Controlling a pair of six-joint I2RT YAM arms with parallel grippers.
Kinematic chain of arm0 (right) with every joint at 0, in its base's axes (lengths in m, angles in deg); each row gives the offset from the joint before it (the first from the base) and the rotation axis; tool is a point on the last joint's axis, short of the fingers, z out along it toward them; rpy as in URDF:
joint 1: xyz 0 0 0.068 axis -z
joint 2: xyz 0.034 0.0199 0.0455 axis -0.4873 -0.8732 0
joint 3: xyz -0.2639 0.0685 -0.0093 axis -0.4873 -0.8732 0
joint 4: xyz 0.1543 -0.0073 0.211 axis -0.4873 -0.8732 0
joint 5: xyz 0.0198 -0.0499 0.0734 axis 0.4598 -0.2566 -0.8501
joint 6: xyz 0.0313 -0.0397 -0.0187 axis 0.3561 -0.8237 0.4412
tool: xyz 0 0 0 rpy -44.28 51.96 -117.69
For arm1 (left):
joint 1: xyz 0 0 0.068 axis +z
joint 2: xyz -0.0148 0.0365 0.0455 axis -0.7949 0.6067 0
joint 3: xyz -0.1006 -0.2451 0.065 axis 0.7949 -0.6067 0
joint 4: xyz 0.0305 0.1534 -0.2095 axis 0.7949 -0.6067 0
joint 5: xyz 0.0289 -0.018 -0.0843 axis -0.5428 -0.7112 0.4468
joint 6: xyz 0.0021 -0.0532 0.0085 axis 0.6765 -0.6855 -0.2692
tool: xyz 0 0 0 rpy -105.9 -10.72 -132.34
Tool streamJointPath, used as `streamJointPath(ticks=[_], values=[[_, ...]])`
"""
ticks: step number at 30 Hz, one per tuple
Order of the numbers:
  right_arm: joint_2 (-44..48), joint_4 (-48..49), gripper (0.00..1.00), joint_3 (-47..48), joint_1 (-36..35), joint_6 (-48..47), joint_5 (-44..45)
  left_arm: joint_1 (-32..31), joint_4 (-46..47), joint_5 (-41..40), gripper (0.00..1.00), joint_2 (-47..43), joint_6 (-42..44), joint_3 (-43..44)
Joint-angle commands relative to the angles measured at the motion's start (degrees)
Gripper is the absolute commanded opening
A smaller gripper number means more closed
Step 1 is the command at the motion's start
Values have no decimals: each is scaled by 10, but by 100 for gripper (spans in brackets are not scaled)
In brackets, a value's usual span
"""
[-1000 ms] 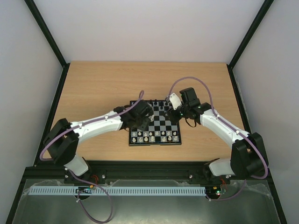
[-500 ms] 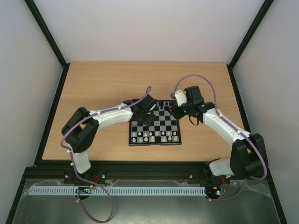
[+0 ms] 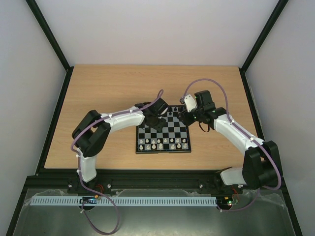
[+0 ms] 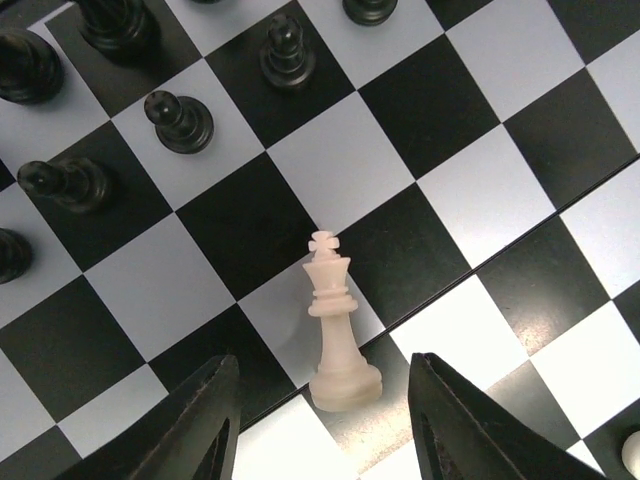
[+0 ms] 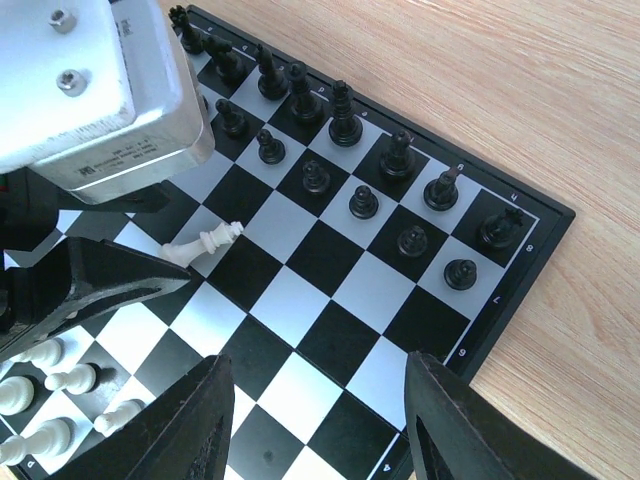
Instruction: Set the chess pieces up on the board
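The board [image 3: 162, 133] lies mid-table. Black chess pieces [image 5: 345, 115] stand in two rows along its far side, and white chess pieces [image 3: 162, 143] along its near side. A cream-white king [image 4: 335, 325] lies on its side on the board's middle squares; it also shows in the right wrist view [image 5: 205, 242]. My left gripper [image 4: 320, 375] is open, low over the board, with its fingers either side of the king's base and not touching it. My right gripper [image 5: 315, 395] is open and empty above bare squares on the board's right half.
The left gripper's grey body [image 5: 100, 90] fills the upper left of the right wrist view, close to my right gripper. Black pawns [image 4: 180, 120] stand just beyond the king. Bare wooden table [image 3: 108, 88] surrounds the board, and black frame rails [image 3: 59, 118] edge it.
My left arm has folded upward and its gripper has shifted right and farther over the board, above the fallen king. My right gripper rose slightly and has since stayed still.
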State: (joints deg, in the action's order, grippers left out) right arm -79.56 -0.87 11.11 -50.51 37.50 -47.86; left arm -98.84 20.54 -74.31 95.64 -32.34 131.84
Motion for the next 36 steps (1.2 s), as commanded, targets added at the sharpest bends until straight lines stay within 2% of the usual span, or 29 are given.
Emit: streamJointPath(ticks=[1, 20, 25, 32, 36], values=[[16, -8, 49, -2, 2, 0, -8, 1, -24, 1, 46, 15, 5, 19], [13, -15, 49, -2, 2, -9, -15, -1, -43, 14, 27, 50, 3, 39], [13, -15, 49, -1, 1, -9, -15, -2, -52, 13, 19, 48, 1, 38], [13, -16, 49, 3, 1, 4, -18, -5, -43, 10, 14, -11, -4, 11], [11, -34, 48, 30, 3, 32, -17, -7, 24, 17, 12, -86, -11, -45]])
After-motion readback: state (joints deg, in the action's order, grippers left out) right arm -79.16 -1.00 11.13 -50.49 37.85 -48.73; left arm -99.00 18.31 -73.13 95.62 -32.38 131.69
